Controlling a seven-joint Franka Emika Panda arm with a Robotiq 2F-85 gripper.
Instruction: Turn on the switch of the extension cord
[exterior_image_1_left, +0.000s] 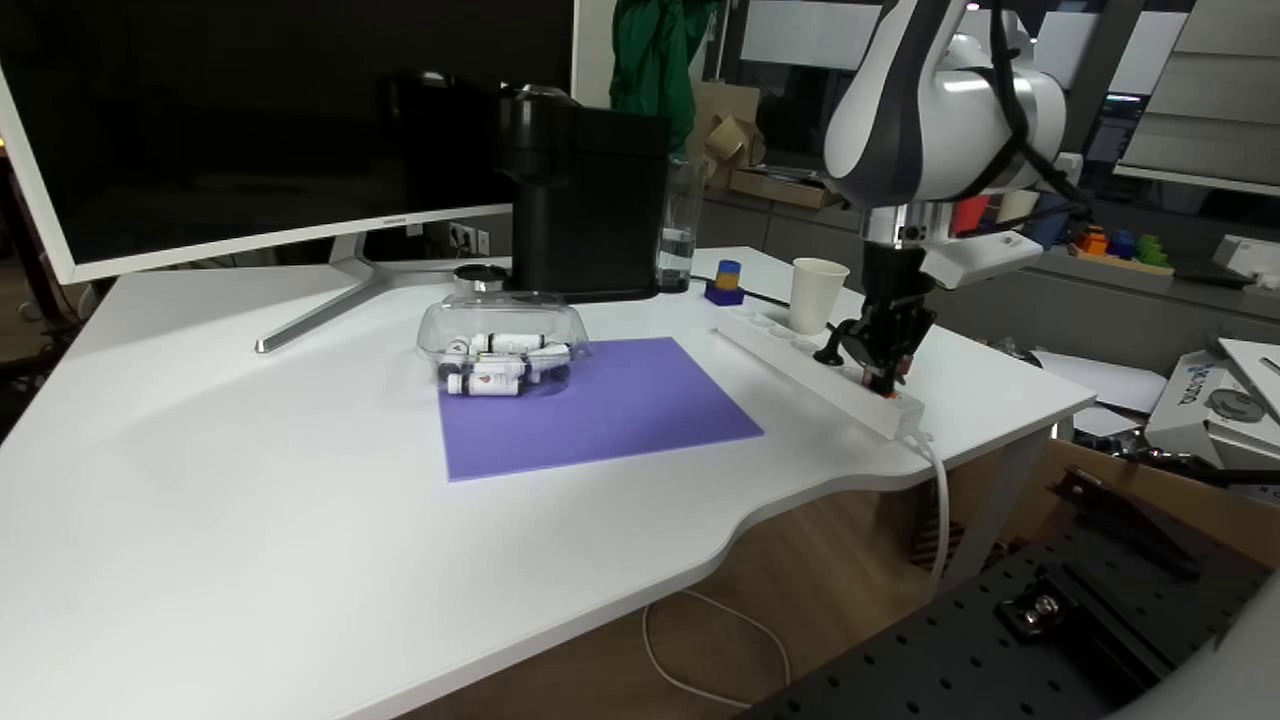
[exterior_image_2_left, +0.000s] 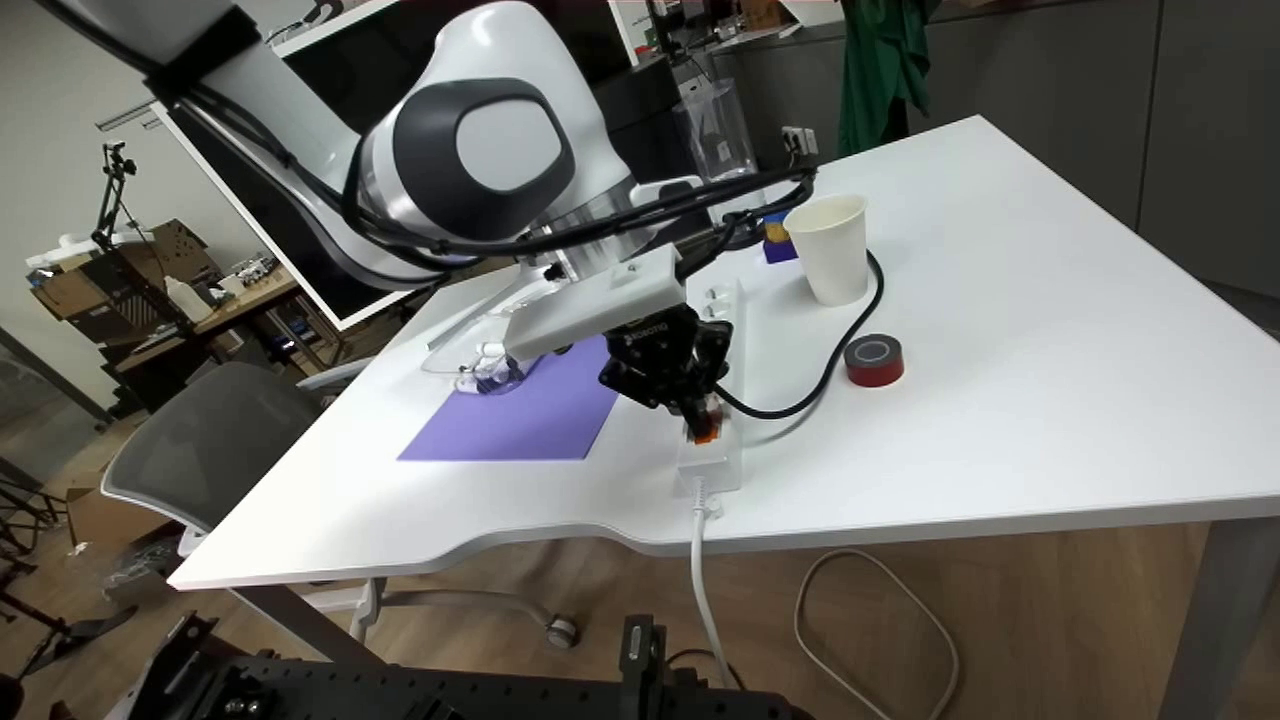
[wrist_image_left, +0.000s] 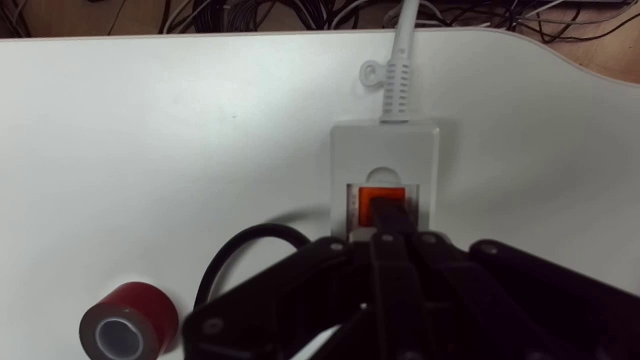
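Closed jaws atop switch (wrist_image_left: 366, 207), near table edge (exterior_image_2_left: 900, 532); 1 cup (exterior_image_2_left: 832, 250) beside extension cord (exterior_image_1_left: 800, 362).

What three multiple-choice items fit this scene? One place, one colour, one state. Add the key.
1. Where does the paper cup stand?
A. On the purple mat
B. On the table, beside the extension cord
C. In the clear plastic box

2. What colour is the switch?
A. Green
B. Blue
C. Orange

3. How does the gripper stand?
A. Wide open
B. Shut, over the switch
C. Shut on the paper cup

1: B, both exterior views show it on the table next to the extension cord.
2: C, orange shows beside the dark gripper in the wrist view.
3: B, the wrist view shows its fingertips together over the switch.
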